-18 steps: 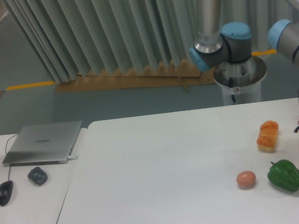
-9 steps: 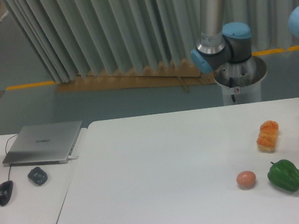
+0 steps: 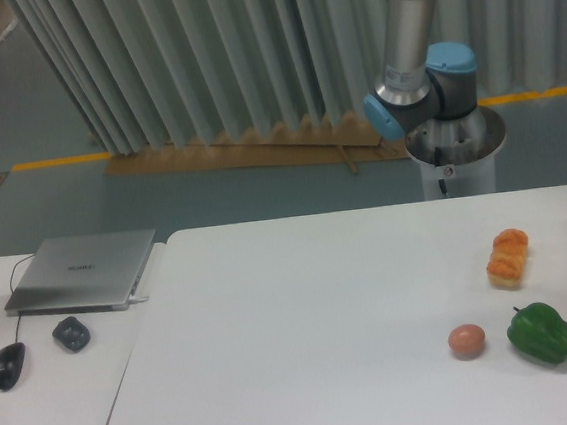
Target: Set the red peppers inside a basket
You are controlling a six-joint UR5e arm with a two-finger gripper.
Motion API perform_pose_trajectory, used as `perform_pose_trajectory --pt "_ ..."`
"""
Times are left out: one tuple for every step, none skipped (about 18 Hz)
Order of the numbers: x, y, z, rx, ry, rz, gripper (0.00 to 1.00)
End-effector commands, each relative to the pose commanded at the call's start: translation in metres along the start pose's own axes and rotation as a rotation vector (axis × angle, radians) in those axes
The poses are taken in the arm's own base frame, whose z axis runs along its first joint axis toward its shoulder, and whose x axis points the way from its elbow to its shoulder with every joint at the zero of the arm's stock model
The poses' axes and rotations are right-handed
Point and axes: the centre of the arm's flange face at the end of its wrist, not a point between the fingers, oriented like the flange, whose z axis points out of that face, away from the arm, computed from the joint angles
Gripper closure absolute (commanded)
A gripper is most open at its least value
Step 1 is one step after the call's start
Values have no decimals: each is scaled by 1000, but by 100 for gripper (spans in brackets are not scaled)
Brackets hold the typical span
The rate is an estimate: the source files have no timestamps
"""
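The arm stands behind the far edge of the white table, a smooth grey metal tube with rounded light-blue plastic joint caps, sitting on a shiny cylindrical pedestal. Its upper links run out of the top and right side of the shot, so the gripper is outside the frame and there's no way to tell how the jaws stand. The red pepper doesn't show anywhere in this view either.

Taking the green bell pepper as the reference: it's glossy, lumpy and lobed, with a short stem poking up, sitting near the table's right front. Just to its left, close but not touching, is a small smooth pinkish-brown egg-shaped thing. Behind the pepper, further back on the table, is an orange bread-like lump, bumpy and matte-looking.

Way off to the left of the pepper there's a second, slightly lower surface with a closed silver laptop, flat and brushed-metal looking. In front of the laptop sit a dark rounded lump and a black mouse with its cable.
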Motion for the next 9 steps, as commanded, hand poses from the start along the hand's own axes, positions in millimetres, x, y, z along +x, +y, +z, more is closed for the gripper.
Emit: perform_pose_trajectory --pt "-3 5 3 -4 -11 -9 44" --pt "-6 11 8 -7 -21 -19 44" --pt "-8 12 9 -10 -29 -19 43" --pt "-13 14 19 -8 -27 -14 39" --pt "-17 15 24 -14 -43 -19 39" --pt "-17 15 26 -15 -46 -19 40" --pt "-18 14 30 -14 -43 -22 41" --pt "-19 15 28 -16 -47 -24 42" --pt "-20 15 29 -16 -47 -24 42"
